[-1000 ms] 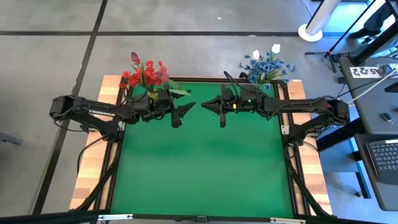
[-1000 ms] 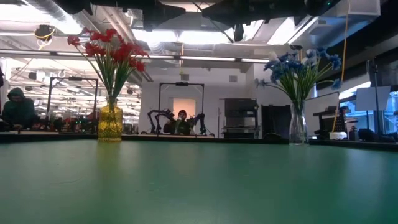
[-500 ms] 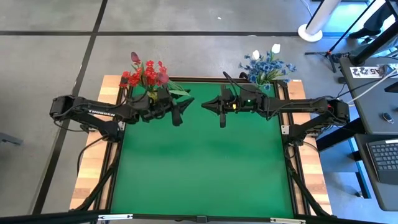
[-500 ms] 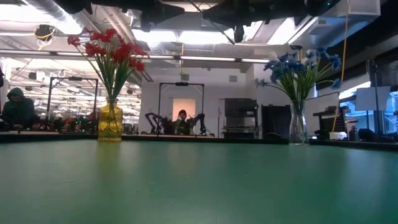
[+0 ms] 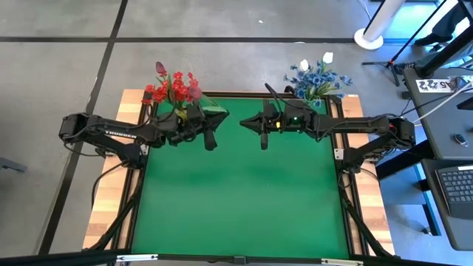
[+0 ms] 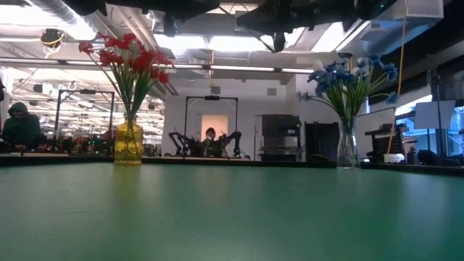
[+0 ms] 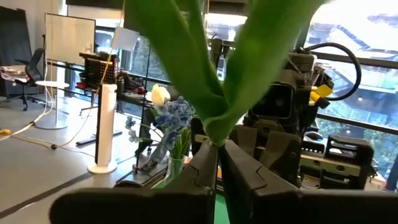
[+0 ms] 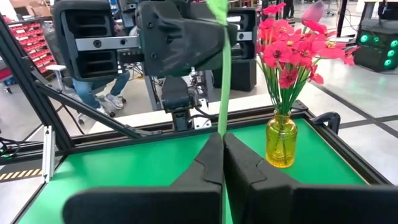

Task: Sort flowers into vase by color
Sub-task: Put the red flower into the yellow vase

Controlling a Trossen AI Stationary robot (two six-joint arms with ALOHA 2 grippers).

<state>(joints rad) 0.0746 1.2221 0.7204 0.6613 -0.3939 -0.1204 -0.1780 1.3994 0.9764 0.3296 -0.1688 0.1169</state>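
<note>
Red flowers (image 5: 174, 89) stand in a yellow vase (image 6: 129, 143) at the table's far left. Blue flowers (image 5: 318, 77) with white tulip buds (image 5: 304, 65) stand in a clear vase (image 6: 348, 145) at the far right. My left gripper (image 5: 216, 125) and right gripper (image 5: 246, 124) hover near the far edge, shut, tips facing each other. In the left wrist view, broad green leaves (image 7: 205, 68) run down to my left gripper (image 7: 216, 146). In the right wrist view, a thin green stem (image 8: 223, 74) rises just ahead of my right gripper (image 8: 222, 137). My left gripper has the joint of two green leaves (image 7: 214, 132) right at its fingertips; I cannot tell whether it touches them. My right gripper has the thin stem's lower end (image 8: 222, 127) at its fingertips; I cannot tell whether they touch.
The green mat (image 5: 236, 192) stretches from both grippers to the near edge, framed by wooden borders (image 5: 107, 214). A desk with a keyboard (image 5: 458, 181) stands off the table's right side. A person (image 6: 18, 123) sits in the room behind.
My left gripper has shut where it hovers, beside the red flowers. The vases and the flowers stand as before.
</note>
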